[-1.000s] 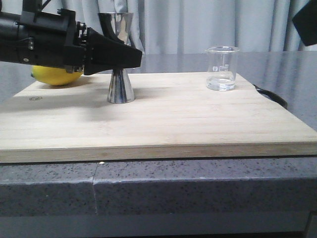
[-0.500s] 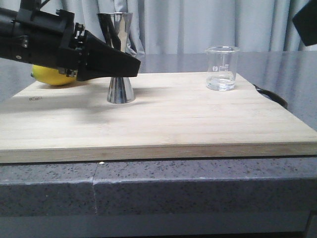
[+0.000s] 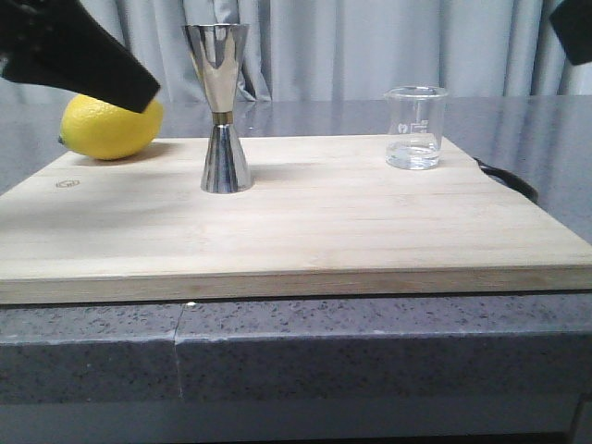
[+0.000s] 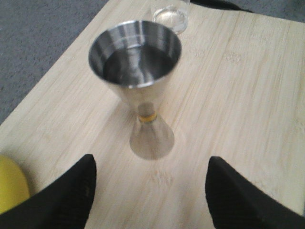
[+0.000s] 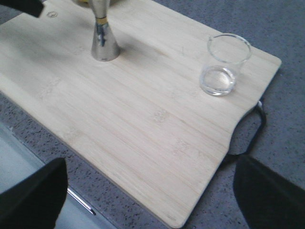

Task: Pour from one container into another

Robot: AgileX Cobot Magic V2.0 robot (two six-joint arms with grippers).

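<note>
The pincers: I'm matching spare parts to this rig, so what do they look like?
Both pincers are plain matte black. The left pincer has two broad, rounded, faintly textured fingers. The right pincer shows the same two dark, rounded finger shapes. From the front the left one is a black wedge. No cables, markings or labels can be seen.

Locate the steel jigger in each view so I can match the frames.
Front view: jigger stands upright left of centre on the cutting board, right of the lemon.
Left wrist view: jigger fills the centre, seen from above, open cup toward the camera.
Right wrist view: only the jigger's lower cone shows, at the top edge.
Shared landmark: the glass beaker.
</note>
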